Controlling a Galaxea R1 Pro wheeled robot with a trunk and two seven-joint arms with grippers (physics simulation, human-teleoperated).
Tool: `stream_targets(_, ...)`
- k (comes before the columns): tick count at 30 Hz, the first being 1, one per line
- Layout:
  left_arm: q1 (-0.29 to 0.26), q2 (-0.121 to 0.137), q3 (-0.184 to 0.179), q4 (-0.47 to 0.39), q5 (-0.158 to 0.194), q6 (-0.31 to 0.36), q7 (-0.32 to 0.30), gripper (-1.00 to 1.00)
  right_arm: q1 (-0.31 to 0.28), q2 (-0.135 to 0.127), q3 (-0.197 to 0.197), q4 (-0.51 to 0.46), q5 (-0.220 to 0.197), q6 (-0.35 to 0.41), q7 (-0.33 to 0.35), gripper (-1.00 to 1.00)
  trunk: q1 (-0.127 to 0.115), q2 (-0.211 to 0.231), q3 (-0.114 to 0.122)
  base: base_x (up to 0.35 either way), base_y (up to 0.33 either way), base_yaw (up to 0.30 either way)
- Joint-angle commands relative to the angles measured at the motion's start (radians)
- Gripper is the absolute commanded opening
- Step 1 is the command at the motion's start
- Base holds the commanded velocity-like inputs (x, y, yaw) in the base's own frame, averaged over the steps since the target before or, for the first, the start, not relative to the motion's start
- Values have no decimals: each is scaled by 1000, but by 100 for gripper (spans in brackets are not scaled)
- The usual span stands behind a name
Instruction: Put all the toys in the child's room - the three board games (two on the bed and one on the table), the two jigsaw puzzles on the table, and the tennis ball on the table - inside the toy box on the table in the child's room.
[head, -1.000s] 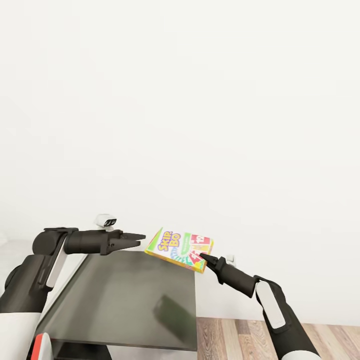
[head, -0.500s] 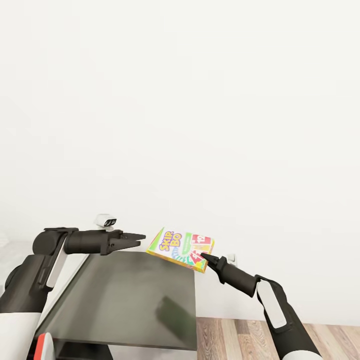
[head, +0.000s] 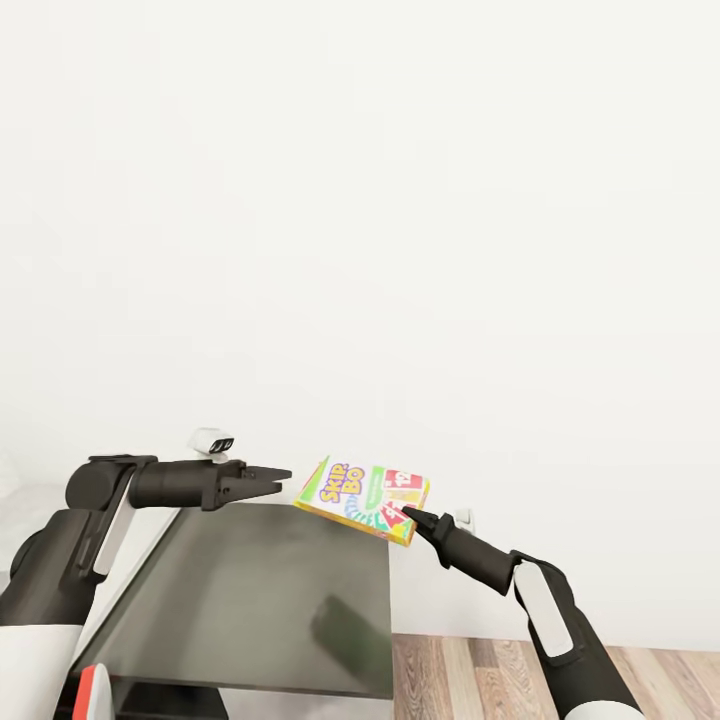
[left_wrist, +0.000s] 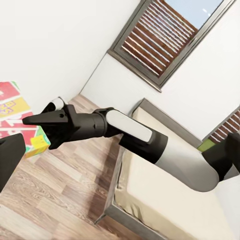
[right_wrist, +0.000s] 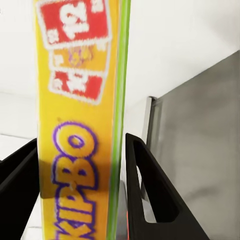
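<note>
A board game (head: 362, 497), a thin flat box with a yellow, green and red "Skip-Bo" lid, hangs tilted in the air over the far right corner of the table's dark grey section (head: 250, 600). My right gripper (head: 408, 515) is shut on its near right edge. In the right wrist view the box (right_wrist: 80, 125) stands edge-on between the two black fingers (right_wrist: 150, 190). My left gripper (head: 280, 474) is open and empty, its tips a short gap left of the box. The left wrist view catches the box (left_wrist: 12, 120), the right gripper (left_wrist: 30, 120) and the bed (left_wrist: 165, 200).
A plain white wall (head: 400, 250) rises right behind the table. Wooden floor (head: 480, 680) lies to the right of the table edge. Beyond the bed, a window with brown slats (left_wrist: 165, 35) is set in the wall.
The view has shifted very slightly. The right gripper and the board game have edged a touch to the right; the left arm holds still.
</note>
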Motion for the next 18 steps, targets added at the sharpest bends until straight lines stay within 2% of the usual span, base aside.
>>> stream_targets(1,-1,0,0,0,-1,11,-4,100,-1,1,-4,0,3,6,4,-100,-3,5,1,0,0,0)
stream_targets(3,-2,0,0,0,-2,11,-4,100,-1,1,-4,0,5,6,4,-100,-11,19,7,0,0,0)
stream_targets(18,-4,0,0,0,-4,11,-4,100,-1,4,-5,0,11,5,4,-100,-11,19,7,0,0,0)
